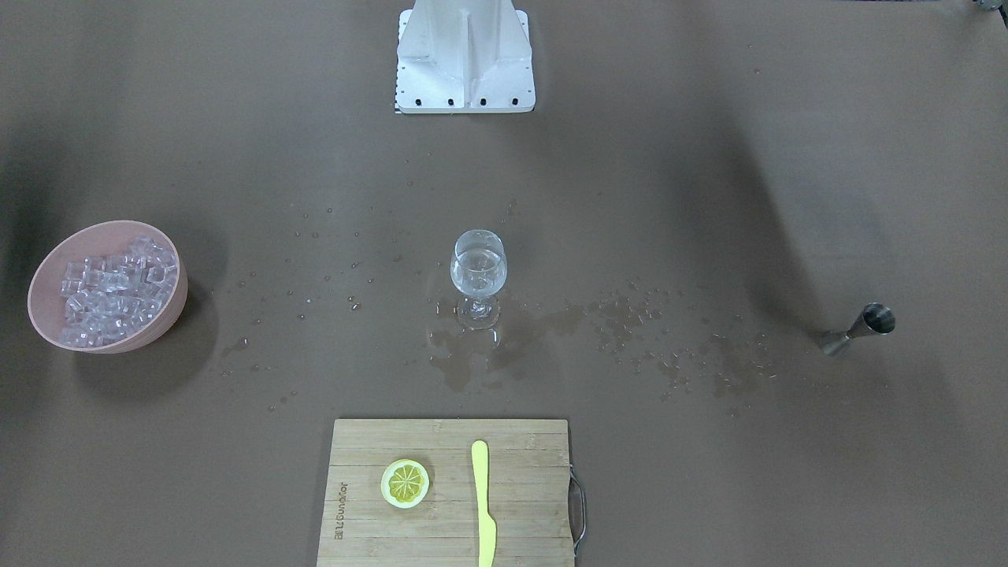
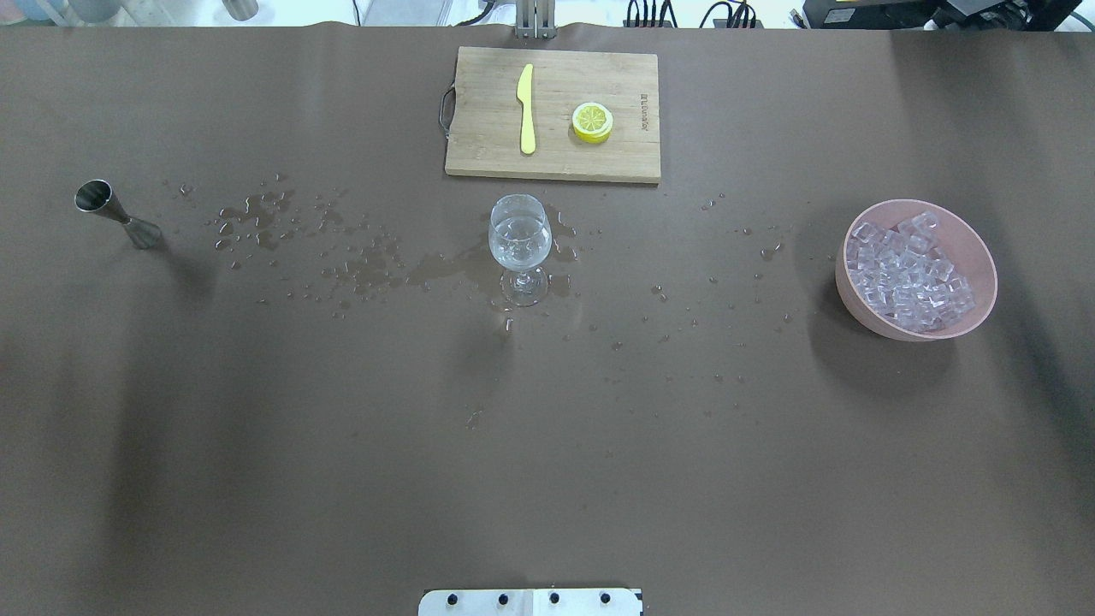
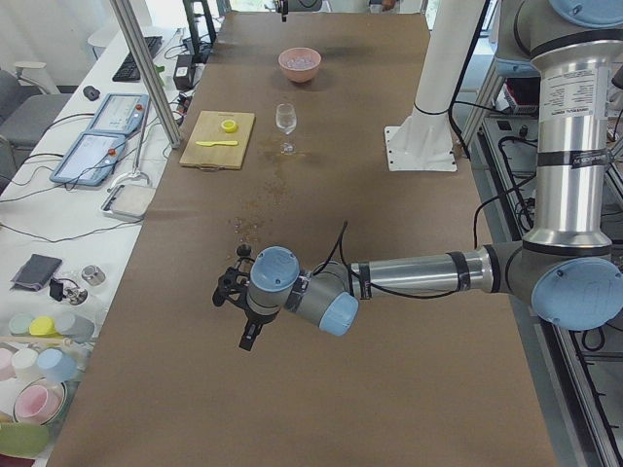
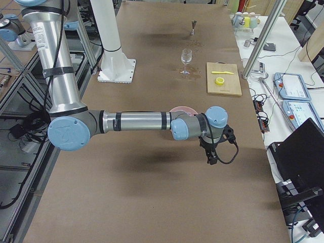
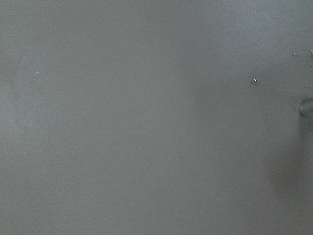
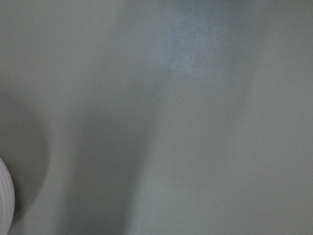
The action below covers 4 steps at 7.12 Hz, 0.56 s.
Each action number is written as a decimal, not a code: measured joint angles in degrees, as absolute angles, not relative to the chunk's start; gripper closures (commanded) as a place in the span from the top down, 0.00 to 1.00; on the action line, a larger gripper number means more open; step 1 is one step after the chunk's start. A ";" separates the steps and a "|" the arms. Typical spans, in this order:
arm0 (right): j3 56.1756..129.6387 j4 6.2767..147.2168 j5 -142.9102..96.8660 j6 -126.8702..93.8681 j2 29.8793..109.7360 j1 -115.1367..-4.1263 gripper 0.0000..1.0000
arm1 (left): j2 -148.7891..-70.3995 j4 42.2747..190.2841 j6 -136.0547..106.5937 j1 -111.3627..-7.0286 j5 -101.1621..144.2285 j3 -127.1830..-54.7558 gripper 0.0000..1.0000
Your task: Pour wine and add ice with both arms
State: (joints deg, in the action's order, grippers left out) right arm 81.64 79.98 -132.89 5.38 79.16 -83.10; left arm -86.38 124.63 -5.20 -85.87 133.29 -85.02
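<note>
Glass (image 1: 478, 272) stands mid-bench, upright, with the wine (image 1: 477, 266) sitting low in its bowl: clear, a small amount. Puddle and droplets (image 1: 472, 354) are spread around its foot and run toward the jigger (image 1: 862, 327), which stands well apart on the robot's left side. That probably makes it the left arm's pouring tool. The pour looks done, judging by the liquid in the glass.

Ice (image 1: 110, 287) is piled in the pink bowl (image 1: 47, 272), well apart on the robot's right side, within the right arm's reach. No cubes can be made out in the glass, so the ice step reads as not yet done.

Board (image 1: 449, 504) lies in front of the glass with a lemon slice (image 1: 405, 483) and a yellow knife (image 1: 483, 504) on it, not needed here.

Left fingers (image 3: 247, 336) hang above the bench near the jigger end, holding nothing visible. Right fingers (image 4: 210, 158) hang just past the bowl, also holding nothing visible. Both show only in the side views, and both pairs are wide open. Wrist views show mostly bench.
</note>
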 measured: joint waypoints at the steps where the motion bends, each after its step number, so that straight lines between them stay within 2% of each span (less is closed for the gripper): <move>1: 81.99 79.98 -133.05 5.35 79.35 -83.07 1.00 | -86.29 124.65 -5.24 -85.87 133.48 -85.18 0.98; 4: 84.13 80.00 -134.06 5.28 80.91 -83.06 1.00 | -86.38 124.58 -5.27 -85.87 133.77 -85.58 0.98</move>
